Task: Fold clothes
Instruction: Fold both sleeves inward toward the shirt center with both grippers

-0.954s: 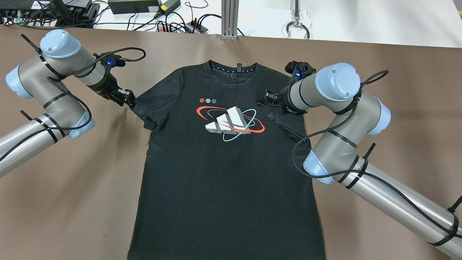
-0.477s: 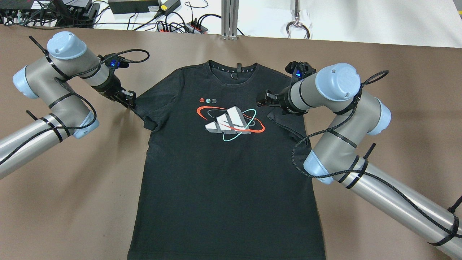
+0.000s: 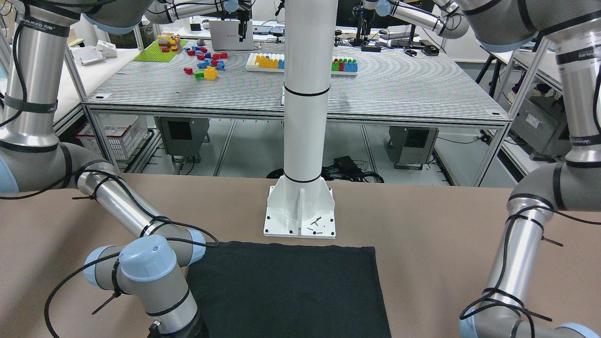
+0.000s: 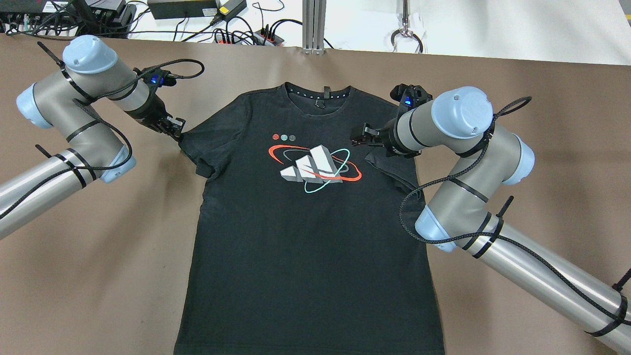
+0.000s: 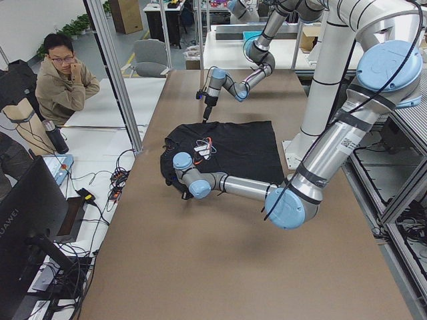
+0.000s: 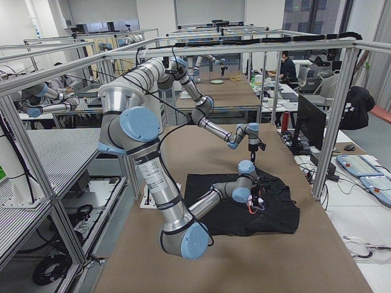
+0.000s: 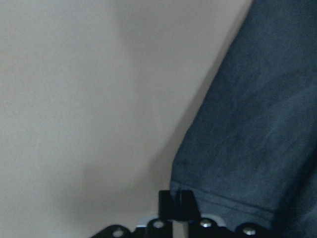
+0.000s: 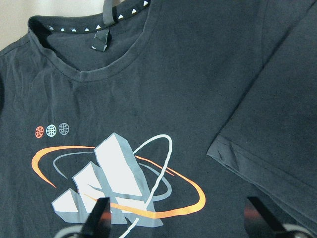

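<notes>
The clothes are one black T-shirt [image 4: 305, 231] with a white, red and teal chest print, lying flat and face up on the brown table [image 4: 98, 256], collar at the far side. Its hem end [image 3: 286, 291] lies in front of the white pole. My left gripper [image 4: 175, 129] sits at the outer edge of the shirt's left sleeve, and in the left wrist view its fingers [image 7: 176, 206] are pressed together on the sleeve hem [image 7: 223, 206]. The right sleeve [image 4: 389, 167] lies folded inward over the shirt body. My right gripper [image 4: 356, 138] hovers open above the chest, its fingers [image 8: 99, 215] wide apart with nothing between them.
The white pole's base plate [image 3: 300, 218] stands on the table just behind the shirt's hem. Power strips and cables [image 4: 246, 34] lie beyond the table's far edge. A person [image 5: 63, 77] sits off the far side. Bare brown tabletop flanks the shirt on both sides.
My left arm has shifted toward the far edge, carrying its gripper and the sleeve edge slightly out. The right arm has stayed in place.
</notes>
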`<state>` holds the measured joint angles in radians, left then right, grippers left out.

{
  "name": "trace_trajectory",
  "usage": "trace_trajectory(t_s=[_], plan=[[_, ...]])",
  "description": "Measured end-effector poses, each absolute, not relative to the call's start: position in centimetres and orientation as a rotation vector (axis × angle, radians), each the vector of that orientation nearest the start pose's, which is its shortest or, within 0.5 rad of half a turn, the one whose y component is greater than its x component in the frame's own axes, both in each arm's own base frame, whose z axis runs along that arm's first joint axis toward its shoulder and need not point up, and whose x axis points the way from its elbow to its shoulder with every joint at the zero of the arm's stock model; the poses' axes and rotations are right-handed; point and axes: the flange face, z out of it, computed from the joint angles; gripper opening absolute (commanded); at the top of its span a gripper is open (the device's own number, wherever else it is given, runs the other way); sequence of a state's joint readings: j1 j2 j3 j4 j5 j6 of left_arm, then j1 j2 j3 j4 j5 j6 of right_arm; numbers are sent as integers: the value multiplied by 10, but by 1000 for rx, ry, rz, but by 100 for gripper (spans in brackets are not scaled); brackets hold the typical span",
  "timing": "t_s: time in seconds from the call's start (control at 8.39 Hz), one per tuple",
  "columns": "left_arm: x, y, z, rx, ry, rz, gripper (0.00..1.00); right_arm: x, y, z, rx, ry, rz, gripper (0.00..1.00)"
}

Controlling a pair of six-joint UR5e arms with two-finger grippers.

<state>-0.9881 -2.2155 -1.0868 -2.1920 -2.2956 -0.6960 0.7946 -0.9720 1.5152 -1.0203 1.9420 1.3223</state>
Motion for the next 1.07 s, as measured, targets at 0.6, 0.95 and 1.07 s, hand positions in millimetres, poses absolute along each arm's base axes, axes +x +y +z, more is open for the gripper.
trace_trajectory(t_s=[0.6,0.95,1.07], plan=[[338,-665,314,220,1136,81,0,-421,-568,283,243,-1089,280,95],[408,-636,246,236,1158,-7,0,-420,-566,303,232,-1065,279,95],[434,-629,234,247,1149,-28,0,-419,-565,308,228,-1059,281,95]])
